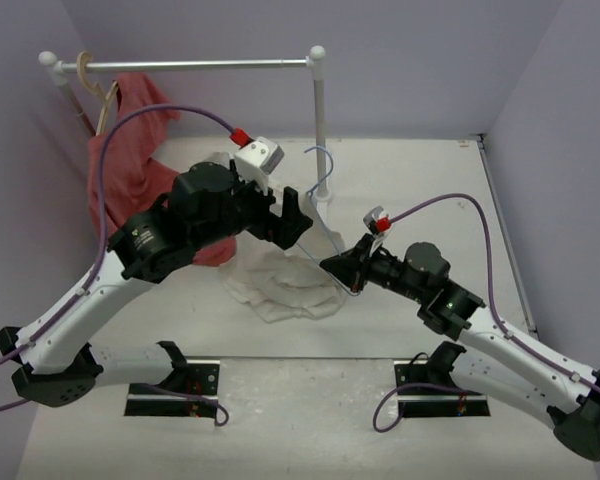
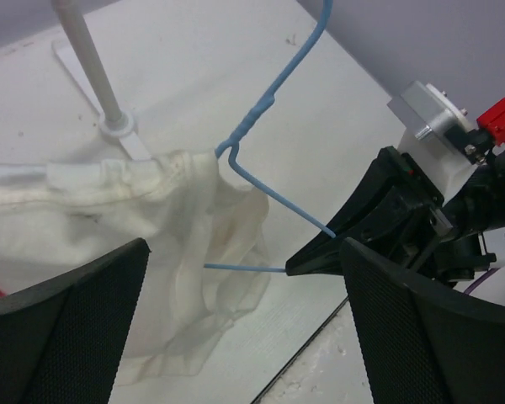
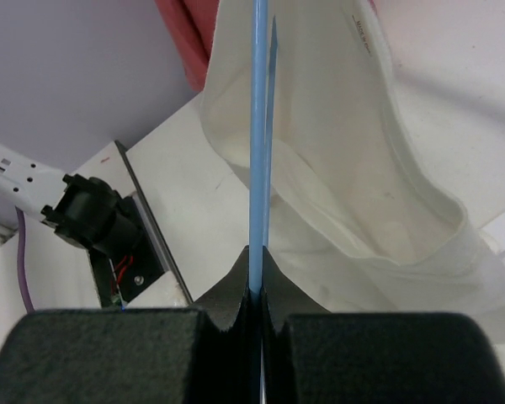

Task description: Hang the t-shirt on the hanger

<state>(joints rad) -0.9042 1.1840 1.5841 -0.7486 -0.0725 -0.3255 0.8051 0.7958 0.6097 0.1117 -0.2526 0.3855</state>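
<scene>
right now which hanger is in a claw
The light-blue wire hanger, pinched by the right claw; the tan wooden hanger hangs on the metal rail.

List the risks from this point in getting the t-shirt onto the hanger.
1. The left gripper is open and grips nothing. Only one end of the blue wire hanger sits inside the t-shirt, so tilting the hanger may let the cloth slide off.
2. The right gripper pinches the thin wire at one lower corner only, so the hanger could swivel in that grip under the cloth's weight.
</scene>
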